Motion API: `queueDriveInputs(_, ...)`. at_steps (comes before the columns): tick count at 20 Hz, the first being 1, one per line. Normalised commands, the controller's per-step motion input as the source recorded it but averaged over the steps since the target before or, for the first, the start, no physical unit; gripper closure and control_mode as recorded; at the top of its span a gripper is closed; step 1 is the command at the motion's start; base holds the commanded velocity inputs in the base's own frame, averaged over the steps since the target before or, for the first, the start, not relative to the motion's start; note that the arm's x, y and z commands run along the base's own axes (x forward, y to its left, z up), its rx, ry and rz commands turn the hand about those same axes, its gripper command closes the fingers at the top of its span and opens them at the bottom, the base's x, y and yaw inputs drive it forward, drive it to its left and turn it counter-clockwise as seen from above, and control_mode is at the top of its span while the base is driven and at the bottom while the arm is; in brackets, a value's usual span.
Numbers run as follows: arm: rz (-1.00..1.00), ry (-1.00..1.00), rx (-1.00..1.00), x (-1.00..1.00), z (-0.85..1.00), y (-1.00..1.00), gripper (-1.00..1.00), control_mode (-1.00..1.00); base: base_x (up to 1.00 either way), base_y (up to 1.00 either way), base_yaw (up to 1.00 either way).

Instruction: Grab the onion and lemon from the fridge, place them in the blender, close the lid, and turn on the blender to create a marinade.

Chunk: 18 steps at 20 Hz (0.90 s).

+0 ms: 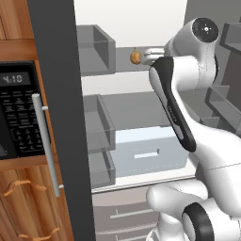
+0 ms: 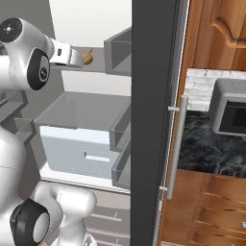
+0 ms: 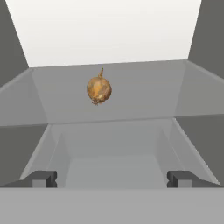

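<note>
Robot arm [image 1: 188, 122] in the foreground, rising from the base and reaching forward into the open fridge [image 1: 141, 108]. In the hand view the end effector [image 3: 112, 178] has its two dark fingertips [image 3: 43, 178] set wide apart at the lower edge, jaws fully spread and holding nothing.

Beyond the fingertips lies a grey drawer [image 3: 113, 144] with sloping walls, seen from above. Past its far rim runs a grey shelf [image 3: 144, 87], and on that shelf sits the onion [image 3: 99, 89], a round tan-brown bulb with its pointed tip upward, well ahead of the fingertips and not touching them. Behind the onion stands the pale back wall of the fridge.

In the left base view the onion [image 1: 135, 57] rests on the upper shelf just beside the white wrist of the arm; the right base view shows the onion [image 2: 87, 57] just past the tip of the hand. Below the shelf are a grey bin and a pale blue drawer [image 1: 150, 153].

The dark grey fridge door [image 1: 61, 117] stands open, carrying a long silver handle [image 1: 46, 143]. A black microwave [image 1: 19, 110] is set in wooden cabinetry to the left.
</note>
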Motion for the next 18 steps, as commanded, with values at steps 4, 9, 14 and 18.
queueDriveInputs(4,0.00,0.13,0.00,0.72,-0.06,0.05,-1.00,-1.00,0.00,0.00,0.00)
queueDriveInputs(9,0.00,0.11,0.00,0.54,-0.15,0.00,-1.00,-1.00,0.00,0.00,0.00)
queueDriveInputs(14,0.00,0.06,0.00,0.36,-0.16,0.01,-1.00,-1.00,0.00,0.00,0.00)
queueDriveInputs(18,0.01,0.00,0.00,0.25,-0.15,0.23,-1.00,-1.00,0.00,0.00,0.00)
